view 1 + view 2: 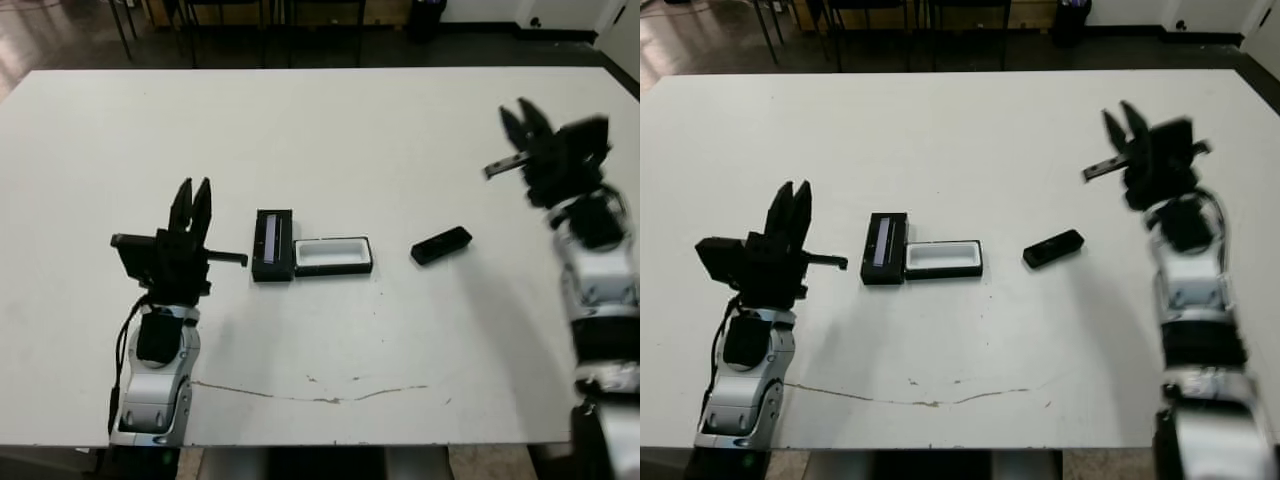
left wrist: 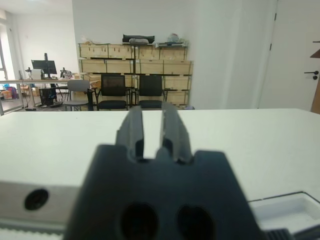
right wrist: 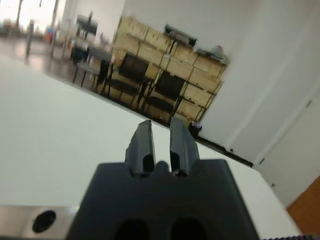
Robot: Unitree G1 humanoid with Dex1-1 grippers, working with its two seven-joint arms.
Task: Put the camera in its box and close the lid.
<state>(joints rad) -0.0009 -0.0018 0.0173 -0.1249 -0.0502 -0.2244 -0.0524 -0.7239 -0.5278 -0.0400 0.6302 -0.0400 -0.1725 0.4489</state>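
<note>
on the white table [image 1: 330,130], seen from the head camera, the box [image 1: 333,256] sits open near the middle, its white-lined tray empty. the lid [image 1: 272,244] lies flat on the tabletop touching the tray's left end, turned crosswise to it, inner face up with the pale blue-grey stripe showing. the camera [image 1: 441,245] lies on the table to the right of the tray, apart from it and slightly angled, touching nothing else. the left gripper [image 1: 192,197] is raised to the left of the lid, fingers pointing away from the robot with only a narrow slit between them, gripping nothing. the right gripper [image 1: 526,119] is lifted over the far right of the table, well apart from the camera, its two fingers a little parted and empty. a thin brownish line [image 1: 320,395] runs across the tabletop near the front edge.

from the left wrist, the left gripper's fingers [image 2: 134,131] rise parallel with a slim gap between them; a corner of the white tray shows at the frame's edge beside the black body. black chairs [image 2: 127,91] and stacked wooden crates [image 2: 135,62] stand beyond the table.

from the right wrist, the right gripper's fingers [image 3: 143,145] stand slightly parted above bare tabletop, with chairs and crates behind; the view is tilted.
</note>
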